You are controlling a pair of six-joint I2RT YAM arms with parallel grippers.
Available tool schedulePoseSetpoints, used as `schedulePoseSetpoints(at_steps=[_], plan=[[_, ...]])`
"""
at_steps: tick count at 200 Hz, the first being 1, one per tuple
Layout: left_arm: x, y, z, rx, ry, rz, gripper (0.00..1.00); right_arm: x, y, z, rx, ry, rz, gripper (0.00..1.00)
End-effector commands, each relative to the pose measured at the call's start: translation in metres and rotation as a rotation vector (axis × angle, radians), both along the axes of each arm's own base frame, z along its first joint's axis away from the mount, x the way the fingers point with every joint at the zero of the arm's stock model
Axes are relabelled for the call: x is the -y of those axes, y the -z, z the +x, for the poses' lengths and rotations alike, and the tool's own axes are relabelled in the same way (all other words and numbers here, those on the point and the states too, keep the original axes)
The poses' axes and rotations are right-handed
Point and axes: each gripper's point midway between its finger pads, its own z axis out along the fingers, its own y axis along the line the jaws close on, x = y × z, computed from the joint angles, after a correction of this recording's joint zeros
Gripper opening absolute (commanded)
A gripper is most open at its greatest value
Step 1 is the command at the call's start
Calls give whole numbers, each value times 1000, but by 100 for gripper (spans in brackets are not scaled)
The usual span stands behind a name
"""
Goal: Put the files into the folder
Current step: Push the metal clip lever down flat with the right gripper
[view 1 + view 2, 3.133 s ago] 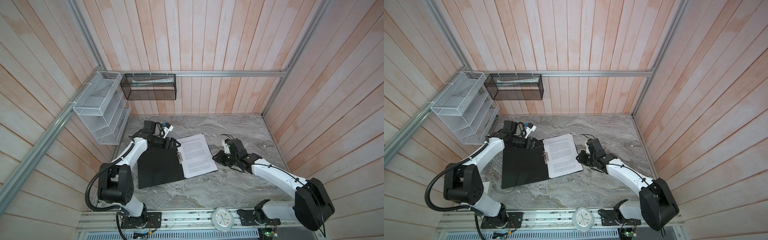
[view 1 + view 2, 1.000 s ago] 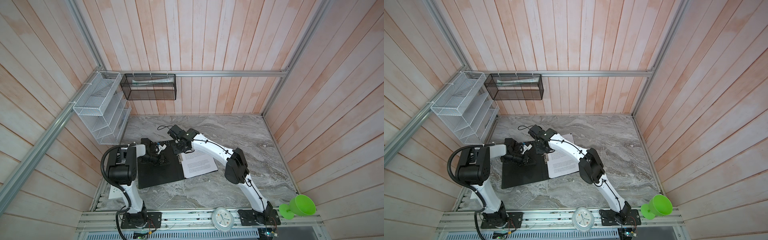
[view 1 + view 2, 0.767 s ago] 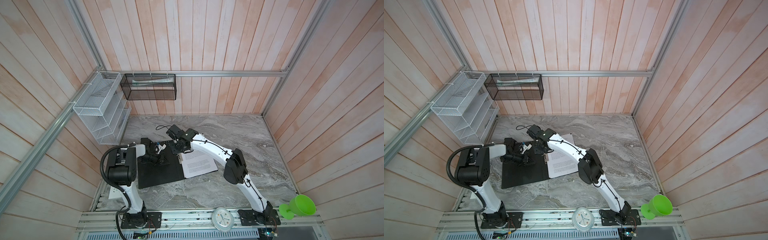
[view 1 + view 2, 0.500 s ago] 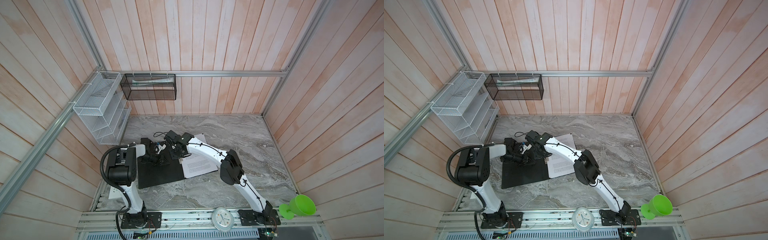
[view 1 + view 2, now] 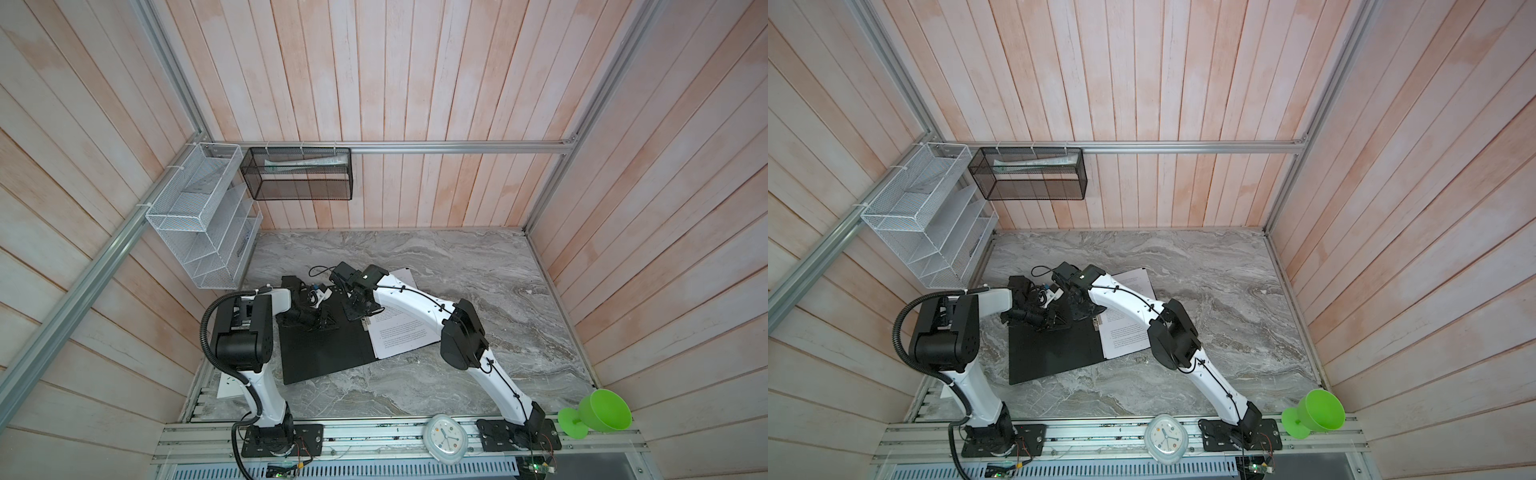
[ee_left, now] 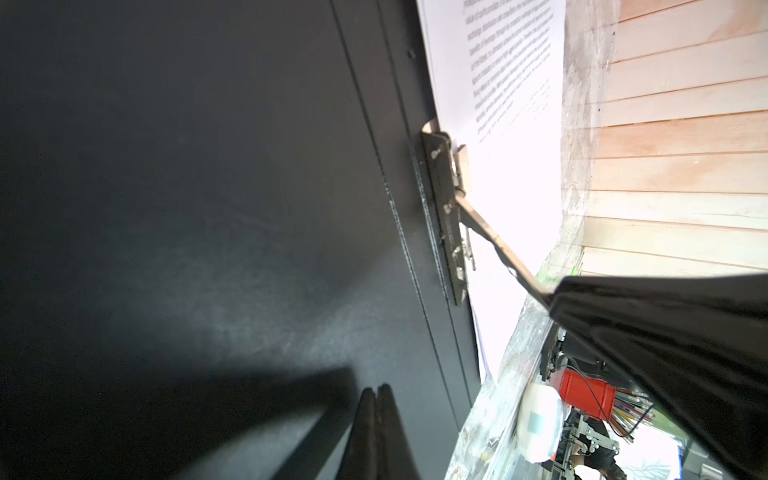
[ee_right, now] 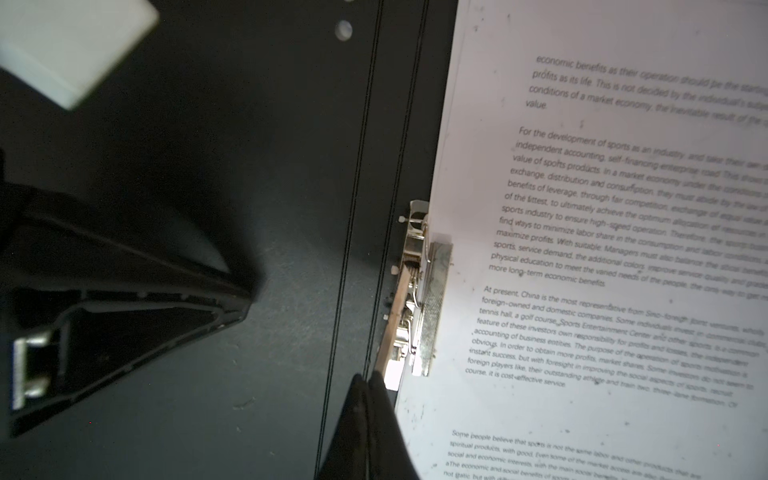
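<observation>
The folder [image 5: 324, 353] [image 5: 1054, 353] lies open on the marble table, black inside up. The files [image 5: 399, 332] [image 5: 1125, 336] [image 7: 602, 249], white sheets of printed text, rest on its right half with their edge under the metal clip [image 7: 432, 307] [image 6: 446, 216] along the spine. The clip's lever [image 6: 494, 241] [image 7: 392, 316] stands raised. My right gripper [image 7: 368, 378] [image 5: 360, 316] is shut and presses against the lever's end. My left gripper [image 6: 376, 390] [image 5: 328, 326] is shut, empty, its tips resting on the folder's black left half [image 6: 208, 208].
A white wire rack [image 5: 203, 232] hangs on the left wall and a black mesh basket [image 5: 299, 174] on the back wall. A white clock [image 5: 444, 438] and a green cup [image 5: 598, 413] sit at the front rail.
Since three seconds ago the right arm has reached across to the clip. Its gripper has shut and pressed against the lever. The left gripper has come down and shut.
</observation>
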Motion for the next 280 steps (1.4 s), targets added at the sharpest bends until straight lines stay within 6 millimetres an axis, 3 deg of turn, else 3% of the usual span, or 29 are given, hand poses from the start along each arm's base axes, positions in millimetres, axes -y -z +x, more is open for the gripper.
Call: schedulePoseSetpoints(at_steps=[1,59,114,150,191,215,234,280], plan=[[-5,4,7,-10,-18,24,0,12,20,-6,-26,-12,-90,5],[-5,8,18,-27,-19,24,0,19,18,-4,-2,-11,-123,5],[-9,21,19,-66,-50,61,0,32,35,-7,-20,-13,-191,2],[-6,15,21,-60,-45,33,0,25,5,7,55,5,-131,6],[-4,1,23,-24,-37,19,0,10,-59,27,177,38,-5,13],[-1,-8,21,-11,-30,12,0,-6,-72,22,159,8,93,12],[2,-11,16,-4,-19,12,0,-10,-67,14,112,-11,106,10],[6,-6,10,-14,0,12,0,-4,-24,-9,-31,-55,26,10]])
